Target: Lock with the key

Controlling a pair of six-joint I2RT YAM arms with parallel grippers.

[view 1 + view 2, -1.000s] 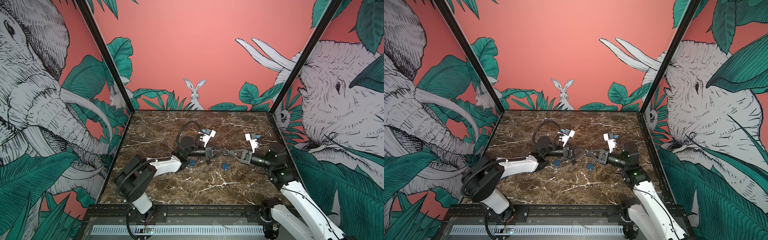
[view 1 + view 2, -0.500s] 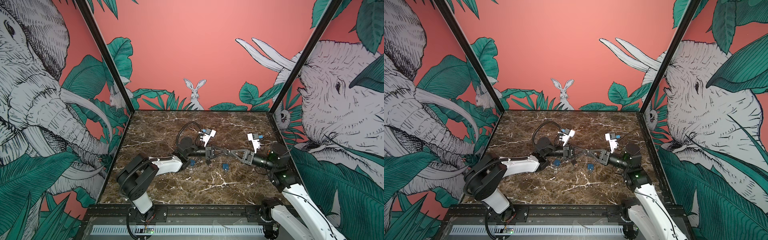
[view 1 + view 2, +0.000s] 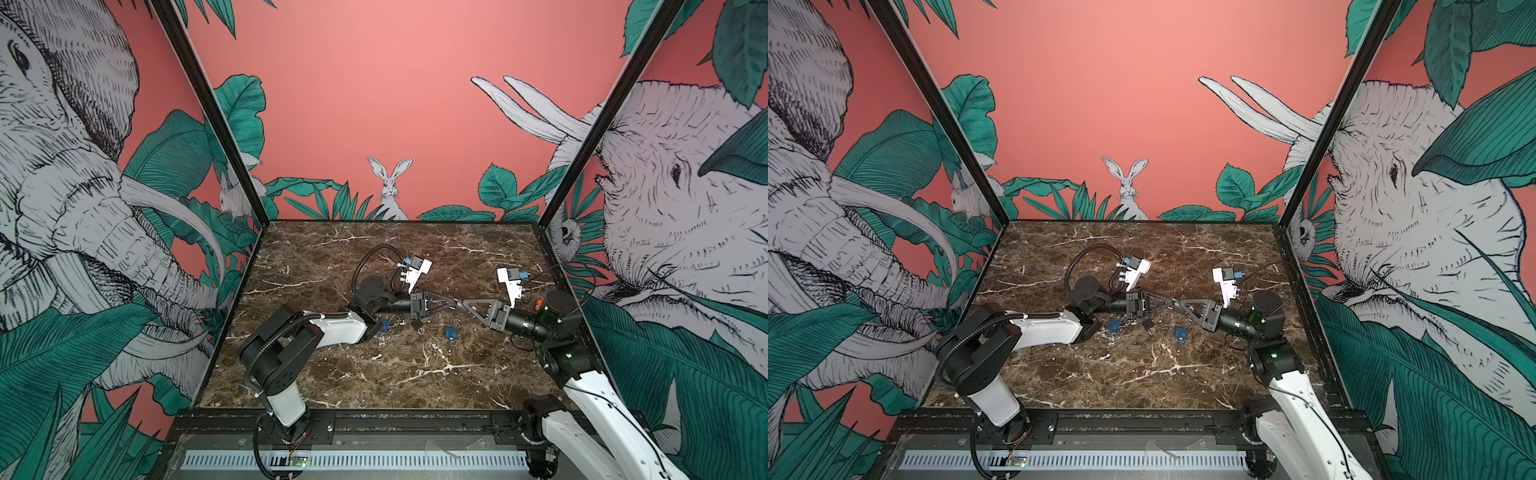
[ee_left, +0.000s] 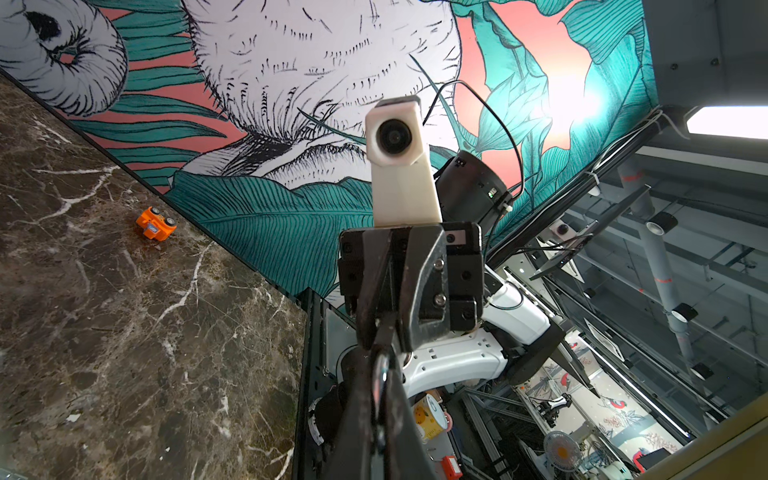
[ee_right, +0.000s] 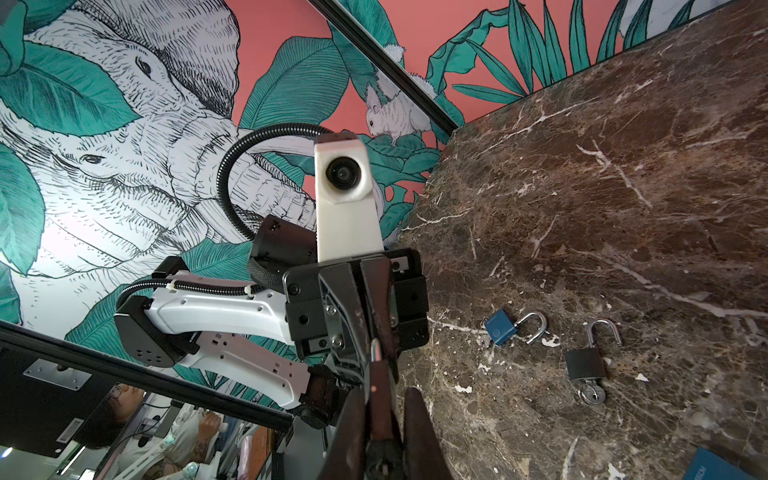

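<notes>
Step in hand, as judged: transfer of the key [image 4: 380,370] from one gripper to the other, held above the tabletop [image 3: 374,374] at the centre of both top views.

The left gripper [image 3: 453,306] is pressed together on the key. The right gripper [image 3: 463,304] meets it tip to tip. Its jaws stand narrow about the same piece, but whether they pinch it cannot be told.

Recommendation: the receiving gripper should take the key by its head, with the blade free and in line with the fingers. The left gripper should let go only once that grip is firm, else the key drops.

Condition of items:
- The key shows as a small silvery piece with a rounded loop, mostly hidden by the fingers.
- The black padlock [image 5: 586,362] lies flat at the lower right of the right wrist view, shackle open, with a key ring [image 5: 590,394] at its base.
- A blue padlock [image 5: 500,328] lies just beside it, shackle also open.
- Which padlock is intended cannot be told
</notes>
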